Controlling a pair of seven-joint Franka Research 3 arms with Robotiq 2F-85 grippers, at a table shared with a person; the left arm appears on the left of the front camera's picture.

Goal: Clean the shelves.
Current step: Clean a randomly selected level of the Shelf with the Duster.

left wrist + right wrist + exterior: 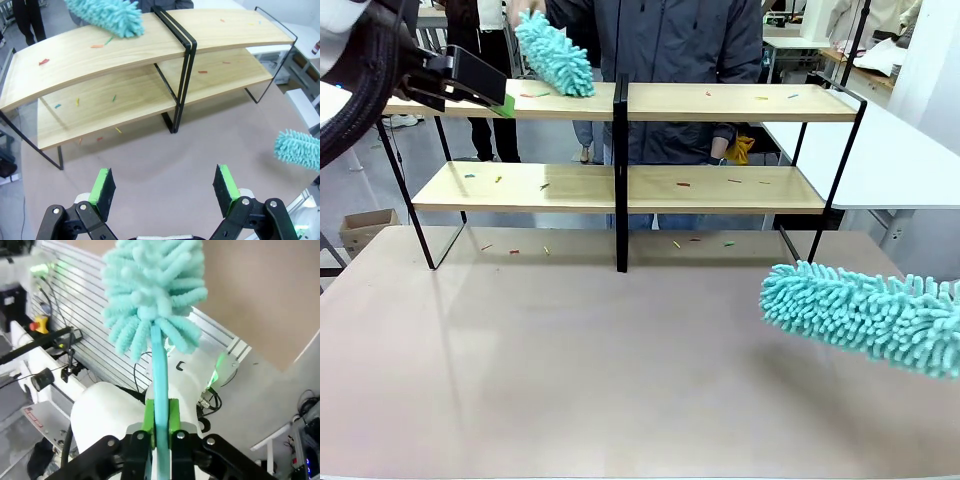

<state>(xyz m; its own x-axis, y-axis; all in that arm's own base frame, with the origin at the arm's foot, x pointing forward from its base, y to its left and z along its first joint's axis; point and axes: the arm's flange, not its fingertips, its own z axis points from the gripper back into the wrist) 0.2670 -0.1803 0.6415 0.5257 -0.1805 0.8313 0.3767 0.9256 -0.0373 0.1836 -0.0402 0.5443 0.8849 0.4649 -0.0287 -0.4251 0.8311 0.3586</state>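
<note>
A pale pinkish-beige desk (570, 380) fills the lower half of the front view, bare and faintly glossy. Behind it is a workshop room with a grey floor, a white desk (910, 160) at the right edge and a small cardboard box (365, 228) on the floor at the left edge. A person (670, 40) in a dark jacket stands at top centre, behind the rack.

The shelves (720, 190) stand on the far part of the desk, across the upper middle of the frame. They are two long light-wood boards, one above the other, in a thin black frame with a black centre post. Small coloured scraps (683, 184) lie scattered on both boards and on the desk under them. A fluffy turquoise duster (555, 55) is held in the person's hand, its head at the top board, left of the post.

The left tool (164, 175) hangs above the desk in front of the rack, its green pads wide apart and holding nothing. The right tool (160, 412) is clamped on the handle of a second turquoise duster (865, 315), whose head hovers at lower right, clear of the rack.
</note>
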